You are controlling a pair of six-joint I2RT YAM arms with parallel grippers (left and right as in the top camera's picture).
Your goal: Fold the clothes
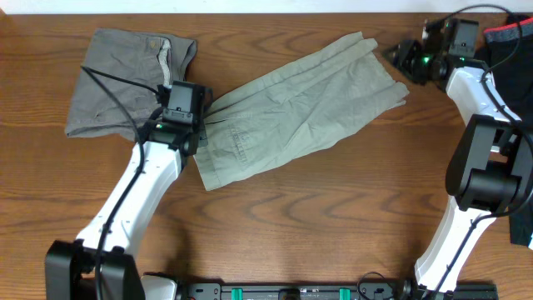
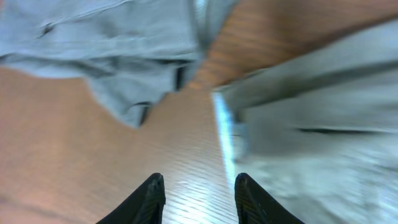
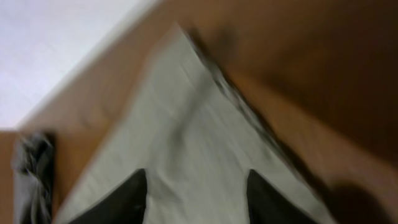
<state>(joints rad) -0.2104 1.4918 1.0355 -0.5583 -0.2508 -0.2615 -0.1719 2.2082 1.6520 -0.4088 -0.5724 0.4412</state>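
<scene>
The grey shorts (image 1: 121,79) lie crumpled at the table's back left. The khaki trousers (image 1: 308,104) lie folded in a slanted band across the middle. My left gripper (image 1: 206,107) hovers at the trousers' left end, between the two garments. In the left wrist view it (image 2: 199,196) is open over bare wood, with the shorts (image 2: 106,43) ahead to the left and the trousers' light-blue waistband edge (image 2: 224,124) just right. My right gripper (image 1: 391,55) is at the trousers' far right corner. In the right wrist view it (image 3: 198,193) is open above the khaki cloth (image 3: 186,137), gripping nothing.
A dark garment with red trim (image 1: 508,37) lies at the back right corner behind the right arm. The wooden table (image 1: 333,217) ends in a pale strip along the back edge. The dark garment (image 1: 526,227) shows at the right border.
</scene>
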